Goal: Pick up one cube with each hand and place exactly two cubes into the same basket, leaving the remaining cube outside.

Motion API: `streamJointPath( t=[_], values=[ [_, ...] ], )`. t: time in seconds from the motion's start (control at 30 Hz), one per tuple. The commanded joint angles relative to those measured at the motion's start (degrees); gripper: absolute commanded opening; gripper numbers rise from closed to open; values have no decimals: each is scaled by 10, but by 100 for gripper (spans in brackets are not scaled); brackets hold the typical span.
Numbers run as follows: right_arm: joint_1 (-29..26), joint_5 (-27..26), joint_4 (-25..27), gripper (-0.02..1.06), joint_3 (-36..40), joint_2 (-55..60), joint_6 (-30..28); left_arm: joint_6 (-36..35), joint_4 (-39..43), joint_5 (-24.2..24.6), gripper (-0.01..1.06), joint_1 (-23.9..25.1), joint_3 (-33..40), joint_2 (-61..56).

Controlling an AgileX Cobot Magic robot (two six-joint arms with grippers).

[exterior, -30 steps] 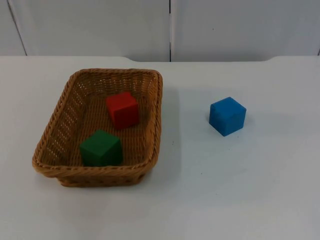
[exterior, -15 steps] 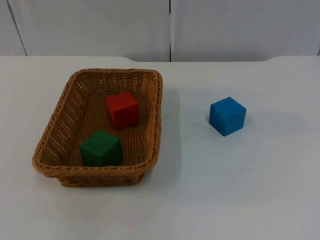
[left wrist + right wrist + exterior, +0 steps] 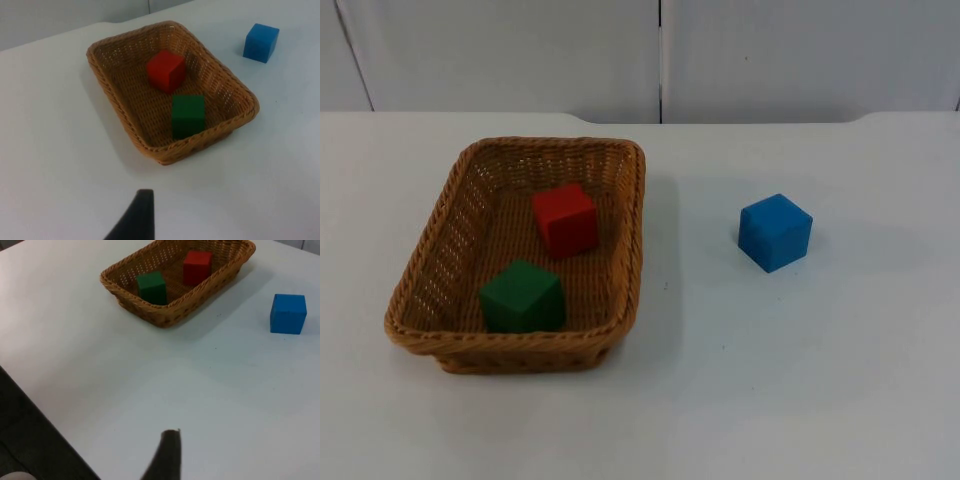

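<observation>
**Two cubes in the basket, one on the table**

A white table top [image 3: 800, 380] runs back to a grey partition wall [image 3: 520, 50]; on its left half sits a brown wicker basket [image 3: 425, 265], rectangular, its long sides running from near to far; the red cube [image 3: 565, 220] lies inside it toward the far right of the floor, turned slightly off the basket's lines; the green cube [image 3: 522, 296] lies inside too, nearer, close against the near wall; the two cubes stand apart, not touching; the blue cube [image 3: 775, 232] rests on the bare table well to the right of the basket, upright and turned a little.

The left gripper [image 3: 136, 220] hangs above bare table, well clear of the basket's rim [image 3: 200, 142], looking onto both cubes inside; one black fingertip is visible, so whether its fingers are spread or pressed together I cannot tell; the right gripper [image 3: 165, 455] likewise hangs over bare table, apart from basket and blue cube [image 3: 288, 313]; its state cannot be told either.
</observation>
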Motion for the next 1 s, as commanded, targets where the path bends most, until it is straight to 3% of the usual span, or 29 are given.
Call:
streamJointPath(
  t=[0.0,0.07,0.1,0.13,0.97],
  values=[
    [2,-8,-2,83,1,-2,-4,-1,-3,0,105,2,3,-3],
    [2,-8,-2,98,1,-2,-4,-1,-3,0,105,2,3,-3],
    [2,-8,-2,98,1,-2,-4,-1,-3,0,105,2,3,-3],
    [2,-8,-2,105,1,-2,-4,-1,-3,0,105,2,3,-3],
    [2,-8,1,105,1,-2,-4,-2,-3,0,105,2,3,-3]
  ],
)
